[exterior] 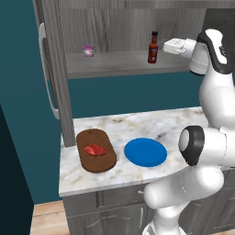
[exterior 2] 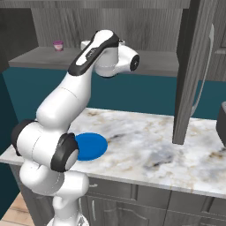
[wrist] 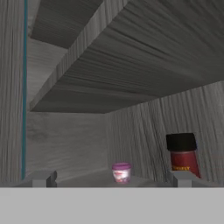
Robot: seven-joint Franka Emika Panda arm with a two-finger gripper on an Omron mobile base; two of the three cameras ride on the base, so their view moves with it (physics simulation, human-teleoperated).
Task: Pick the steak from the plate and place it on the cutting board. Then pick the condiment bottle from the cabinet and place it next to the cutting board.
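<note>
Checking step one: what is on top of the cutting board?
The steak lies on the cutting board, near its middle; the board's underside against the counter is hidden.

Condiment bottle (wrist: 182, 155) label unreadable, base behind finger; plate (exterior 2: 93, 146) partly behind arm.

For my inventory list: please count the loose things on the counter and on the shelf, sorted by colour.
Red: 2, the steak and the bottle
Blue: 1, the plate
Brown: 1, the board
Pink: 1, the cup
Total: 5
</note>
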